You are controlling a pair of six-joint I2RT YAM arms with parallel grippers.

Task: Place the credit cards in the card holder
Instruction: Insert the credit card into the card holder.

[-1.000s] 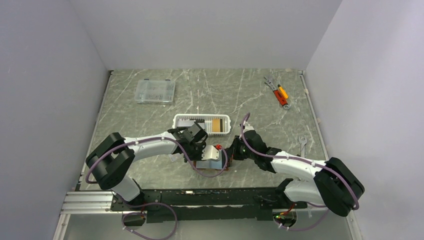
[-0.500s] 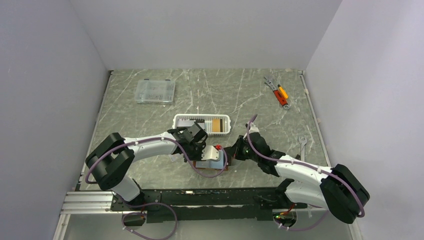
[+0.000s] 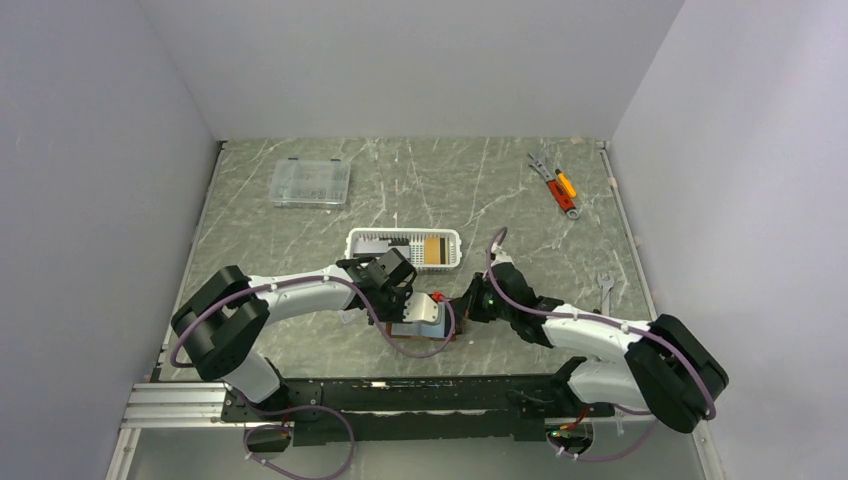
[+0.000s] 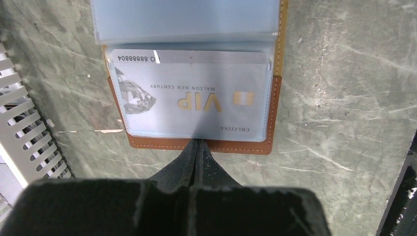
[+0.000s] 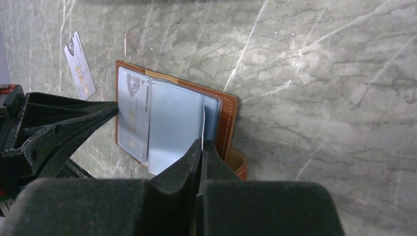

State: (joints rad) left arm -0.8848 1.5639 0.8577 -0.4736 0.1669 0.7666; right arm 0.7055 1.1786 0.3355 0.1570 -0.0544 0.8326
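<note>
Leather card holder open on marbled desk, glossy card sleeved inside, left gripper and right gripper pinched together at its edges.

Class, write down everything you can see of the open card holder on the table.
The card holder is a brown, leather-looking wallet with pale stitching, lying open on the marbled table. Pale blue plastic sleeves fan from its spine; one holds a silver VIP card. A small tab sticks out at one edge. The shut left claw touches its leather rim; the shut right claw meets the sleeve edges.
</note>
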